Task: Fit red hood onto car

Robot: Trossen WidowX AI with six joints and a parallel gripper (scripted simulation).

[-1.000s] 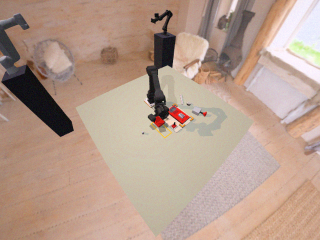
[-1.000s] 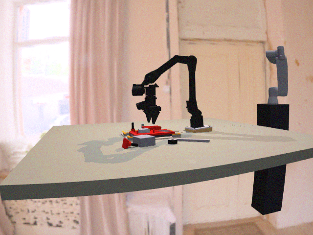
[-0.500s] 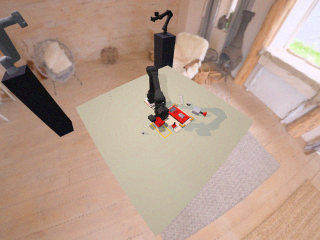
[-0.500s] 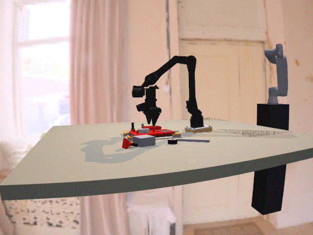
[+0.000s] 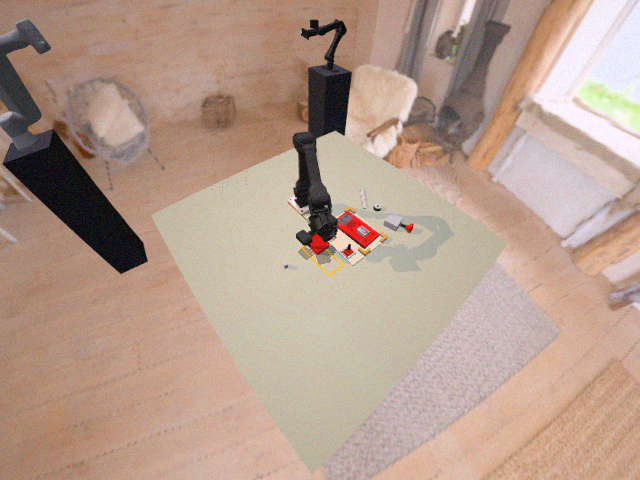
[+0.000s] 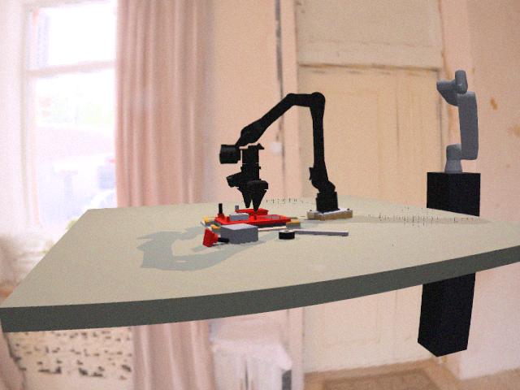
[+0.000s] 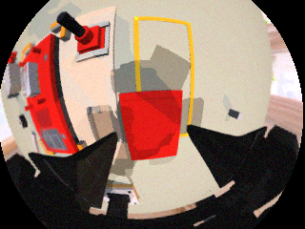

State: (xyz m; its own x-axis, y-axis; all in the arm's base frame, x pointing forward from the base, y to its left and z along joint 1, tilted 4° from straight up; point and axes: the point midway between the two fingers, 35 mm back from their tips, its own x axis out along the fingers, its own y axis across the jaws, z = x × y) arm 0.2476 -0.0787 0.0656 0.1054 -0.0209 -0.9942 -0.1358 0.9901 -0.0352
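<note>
Hand [image 5: 316, 238] [image 6: 252, 208] [image 7: 152, 132], black and two-fingered, gapes wide and empty above the flat-roofed red hood [image 5: 319, 244] [image 6: 252, 210] [image 7: 152, 125] on the green surface [image 5: 310, 330] [image 6: 167, 285] [image 7: 224, 62]; best centre, descend straight, then pinch evenly, clear of the long red chassis [image 5: 369, 238] [image 6: 273, 221] [image 7: 44, 114] beside it.

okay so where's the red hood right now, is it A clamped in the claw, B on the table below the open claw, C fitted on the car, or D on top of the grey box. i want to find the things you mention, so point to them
B: the hood [image 5: 318, 243] [image 7: 152, 125] lies on the table, partly inside the yellow outline [image 7: 192, 72], with the open claw [image 6: 252, 208] [image 7: 152, 132] above it.
</note>
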